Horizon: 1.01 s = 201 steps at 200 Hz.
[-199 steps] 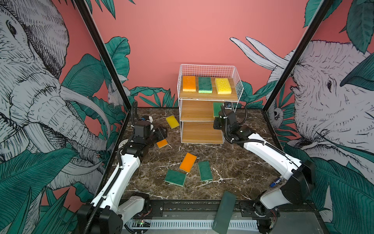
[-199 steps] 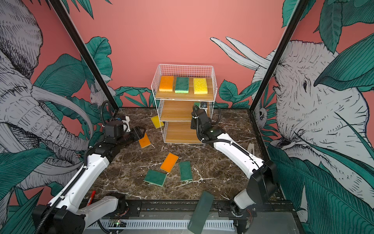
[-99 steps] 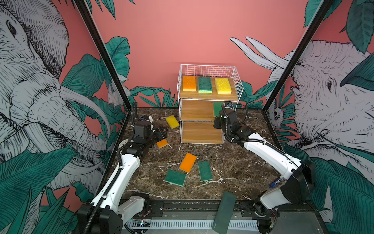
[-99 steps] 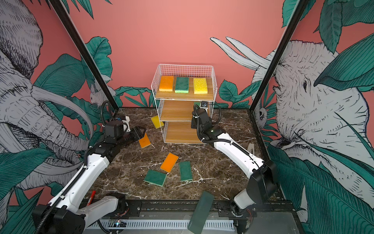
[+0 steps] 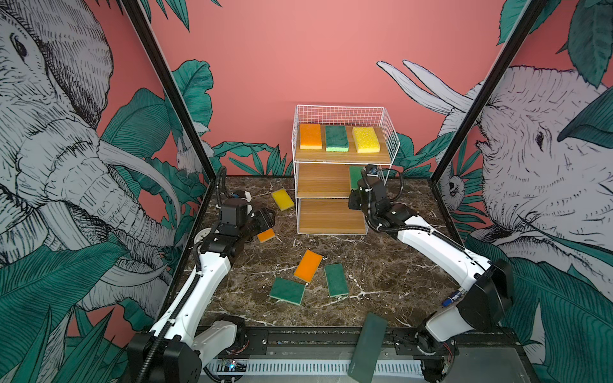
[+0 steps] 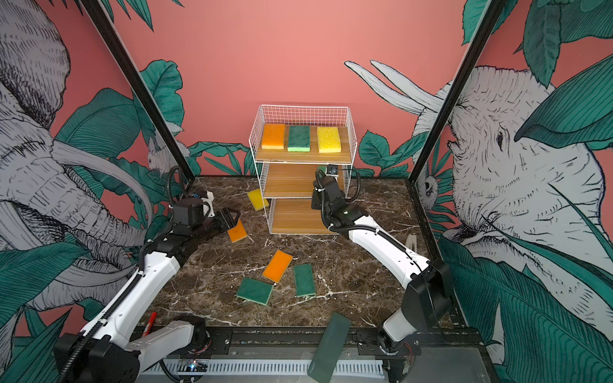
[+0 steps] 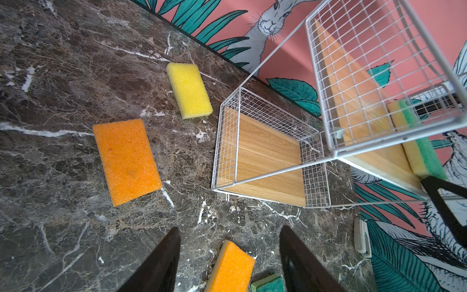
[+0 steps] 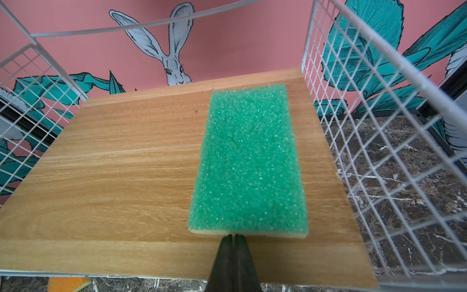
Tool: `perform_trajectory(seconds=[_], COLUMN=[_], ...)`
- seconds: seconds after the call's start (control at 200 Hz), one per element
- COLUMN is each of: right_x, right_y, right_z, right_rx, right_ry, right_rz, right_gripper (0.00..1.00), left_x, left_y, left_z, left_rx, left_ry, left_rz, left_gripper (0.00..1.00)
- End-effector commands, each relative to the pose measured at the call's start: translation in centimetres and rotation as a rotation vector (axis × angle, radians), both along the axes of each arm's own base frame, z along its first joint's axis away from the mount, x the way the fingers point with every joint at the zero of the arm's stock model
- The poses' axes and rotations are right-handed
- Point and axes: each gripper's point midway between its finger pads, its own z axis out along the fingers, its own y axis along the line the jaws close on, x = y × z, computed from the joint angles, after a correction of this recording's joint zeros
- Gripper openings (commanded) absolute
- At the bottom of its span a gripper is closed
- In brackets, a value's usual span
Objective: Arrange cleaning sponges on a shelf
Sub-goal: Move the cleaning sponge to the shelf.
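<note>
Green sponge [image 8: 249, 161] lies flat on the shelf [image 5: 343, 156]'s middle board [image 8: 126, 164], right gripper [image 8: 233, 237] clenched empty at its near edge, so nudge straight and low to square it along the wire side [image 8: 353, 126], left gripper [image 7: 230, 228] open and empty above the table [image 5: 381, 265].

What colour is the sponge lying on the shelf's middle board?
The sponge is green over a pale base; clearest in the right wrist view.

The dark worktop [image 5: 374, 265] carries the shelf [image 5: 331, 215], a yellow sponge [image 5: 283, 199], two orange sponges [image 5: 308, 266] and two green sponges [image 5: 336, 280]. The top board [image 5: 341, 156] holds three sponges [image 5: 336, 138]; the middle board [image 5: 320, 180] holds a green one [image 8: 249, 161].
</note>
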Motion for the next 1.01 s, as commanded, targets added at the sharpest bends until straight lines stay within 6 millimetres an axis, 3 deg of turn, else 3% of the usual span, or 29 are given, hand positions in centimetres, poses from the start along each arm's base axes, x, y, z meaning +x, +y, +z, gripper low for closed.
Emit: perform_trajectory(seconds=[0.0, 0.17, 0.195, 0.36, 0.495, 0.53, 0.71, 0.9, 0.93, 0.965, 1.0], right_x=[-0.4, -1.5, -1.8, -3.5, -5.6, -6.2, -9.3, -12.1, -12.4, -12.7, -12.8], right_y=[-0.7, -1.1, -1.2, -1.2, -1.8, -2.5, -6.6, -10.3, -10.7, -11.2, -11.3], right_z=[2.3, 2.7, 1.5, 2.1, 2.8, 2.8, 1.7, 0.8, 0.4, -0.2, -0.9], right_rx=[0.055, 0.081, 0.068, 0.078, 0.07, 0.065, 0.012, -0.102, -0.122, -0.143, -0.155], right_ry=[-0.062, -0.062, -0.04, -0.038, -0.035, -0.026, 0.038, 0.1, 0.117, 0.145, 0.176], right_rz=[-0.018, -0.022, -0.02, -0.015, -0.015, -0.035, -0.13, -0.19, -0.198, -0.208, -0.204], right_gripper=[0.0, 0.02, 0.02, 0.07, 0.23, 0.3, 0.45, 0.66, 0.73, 0.77, 0.79], left_x=[0.0, -0.1, -0.1, -0.6, -1.3, -1.5, -2.7, -2.6, -2.4, -2.3, -2.0], left_y=[-0.1, -0.2, -0.1, 0.1, 1.2, 1.5, 3.6, 5.0, 5.2, 5.3, 5.2], left_z=[-0.1, -0.3, -0.3, -0.9, -2.1, -2.8, -5.5, -7.8, -8.3, -9.0, -9.9], left_rx=[-0.023, -0.024, -0.023, 0.004, 0.077, 0.1, 0.213, 0.306, 0.319, 0.33, 0.34], left_ry=[-0.002, 0.007, 0.009, 0.034, 0.086, 0.11, 0.229, 0.308, 0.331, 0.364, 0.397], left_rz=[0.002, -0.003, -0.002, -0.006, 0.017, 0.028, 0.084, 0.128, 0.134, 0.14, 0.137], left_gripper=[0.64, 0.64, 0.64, 0.67, 0.7, 0.71, 0.73, 0.79, 0.83, 0.98, 0.99])
